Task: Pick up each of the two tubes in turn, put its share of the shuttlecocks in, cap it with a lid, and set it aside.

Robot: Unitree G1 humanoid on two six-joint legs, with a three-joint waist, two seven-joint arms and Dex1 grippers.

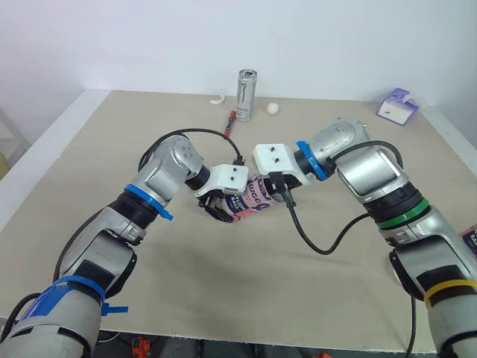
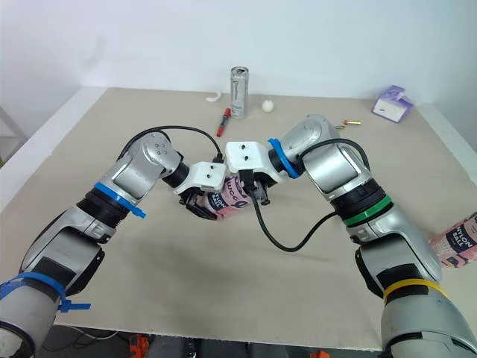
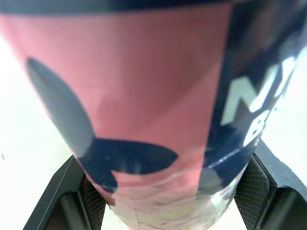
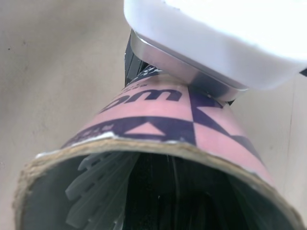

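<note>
A pink tube with navy print is held over the middle of the table, lying nearly level between both arms. My left gripper is shut on it; in the left wrist view the tube sits between both black fingers. My right gripper is at the tube's other end. The right wrist view looks into the tube's open mouth, where white shuttlecock feathers show inside. A second pink tube lies at the table's right edge.
At the back of the table stand a silver can and a purple box. A red pen, a small white ball and a white curved piece lie near the can.
</note>
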